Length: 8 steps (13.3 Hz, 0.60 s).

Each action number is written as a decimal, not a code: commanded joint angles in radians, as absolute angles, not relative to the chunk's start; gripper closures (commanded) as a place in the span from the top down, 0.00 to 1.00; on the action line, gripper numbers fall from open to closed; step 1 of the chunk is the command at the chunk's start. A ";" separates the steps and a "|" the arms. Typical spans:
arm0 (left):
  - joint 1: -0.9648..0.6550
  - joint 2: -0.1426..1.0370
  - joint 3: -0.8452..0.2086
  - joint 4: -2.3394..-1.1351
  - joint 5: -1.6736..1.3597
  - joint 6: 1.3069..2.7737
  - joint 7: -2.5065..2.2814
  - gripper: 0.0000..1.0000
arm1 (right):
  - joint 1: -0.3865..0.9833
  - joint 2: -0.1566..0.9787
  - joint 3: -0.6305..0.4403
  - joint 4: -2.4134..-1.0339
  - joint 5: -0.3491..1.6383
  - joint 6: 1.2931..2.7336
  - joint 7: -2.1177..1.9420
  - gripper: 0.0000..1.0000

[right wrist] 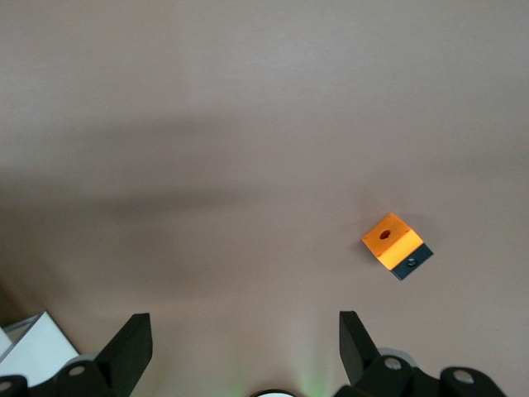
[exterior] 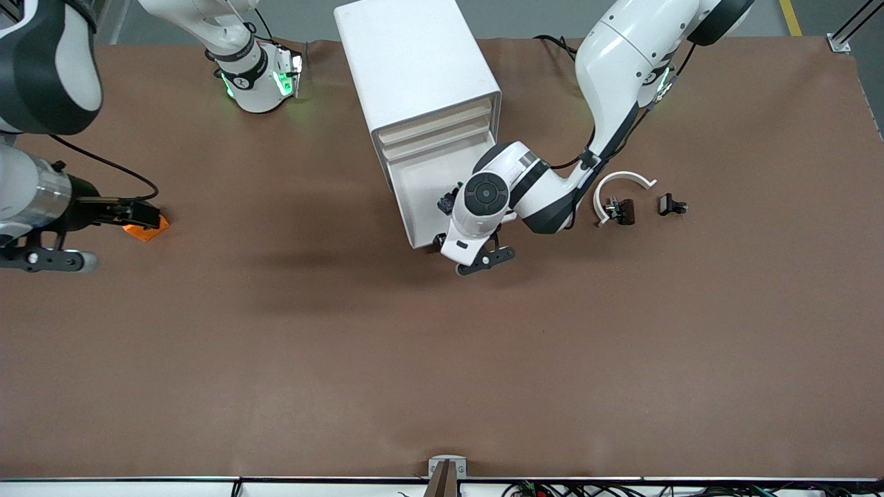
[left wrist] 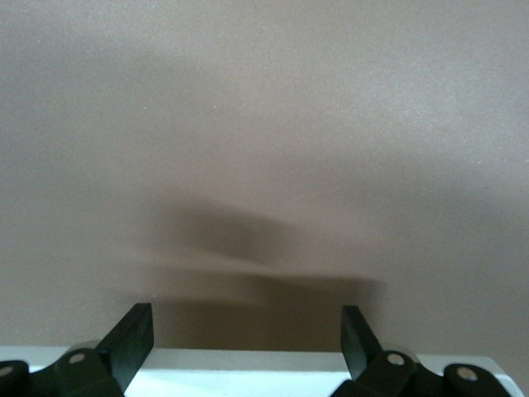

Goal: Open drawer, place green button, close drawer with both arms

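The white cabinet [exterior: 414, 62] stands at the table's robot side. Its lowest drawer [exterior: 414, 193] is pulled out toward the front camera. My left gripper [exterior: 440, 229] is open and empty at the drawer's outer end. In the left wrist view [left wrist: 245, 331] a white drawer edge [left wrist: 248, 368] runs between the fingertips, with bare table past it. My right gripper [exterior: 145, 215] is open and empty, up in the air over the orange cube [exterior: 146, 231]. In the right wrist view [right wrist: 245, 331] that cube [right wrist: 395, 246] lies well off from the fingers. No green-capped button shows in any view.
A white arc-shaped part [exterior: 621, 181] lies toward the left arm's end of the table, with a dark clip piece [exterior: 623, 211] beside it and a small black clip [exterior: 671, 205] farther that way. Two closed drawers [exterior: 442, 128] sit above the open one.
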State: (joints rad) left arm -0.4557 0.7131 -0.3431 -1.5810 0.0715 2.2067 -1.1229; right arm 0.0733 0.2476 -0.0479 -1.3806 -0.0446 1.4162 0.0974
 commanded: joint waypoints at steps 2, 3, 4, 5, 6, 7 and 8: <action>-0.457 0.690 -0.371 -1.624 0.091 2.223 -1.166 1.00 | -0.024 0.258 -0.026 -1.356 -0.058 1.401 -0.007 1.00; -0.457 0.690 -0.374 -1.628 0.091 2.220 -1.179 1.00 | -0.043 0.259 -0.026 -1.356 -0.048 1.399 -0.003 1.00; -0.457 0.690 -0.385 -1.628 0.089 2.217 -1.198 1.00 | -0.064 0.261 -0.025 -1.356 -0.040 1.399 -0.005 1.00; -0.456 0.692 -0.399 -1.632 0.089 2.215 -1.212 1.00 | -0.072 0.261 -0.025 -1.355 -0.040 1.397 -0.003 1.00; -0.456 0.692 -0.402 -1.634 0.089 2.215 -1.224 1.00 | -0.069 0.261 -0.025 -1.344 -0.044 1.399 -0.003 1.00; -0.457 0.692 -0.406 -1.634 0.089 2.215 -1.236 1.00 | -0.068 0.258 -0.026 -1.304 -0.052 1.394 -0.002 1.00; -0.457 0.693 -0.428 -1.635 0.089 2.214 -1.253 1.00 | -0.069 0.253 -0.028 -1.284 -0.054 1.390 -0.002 1.00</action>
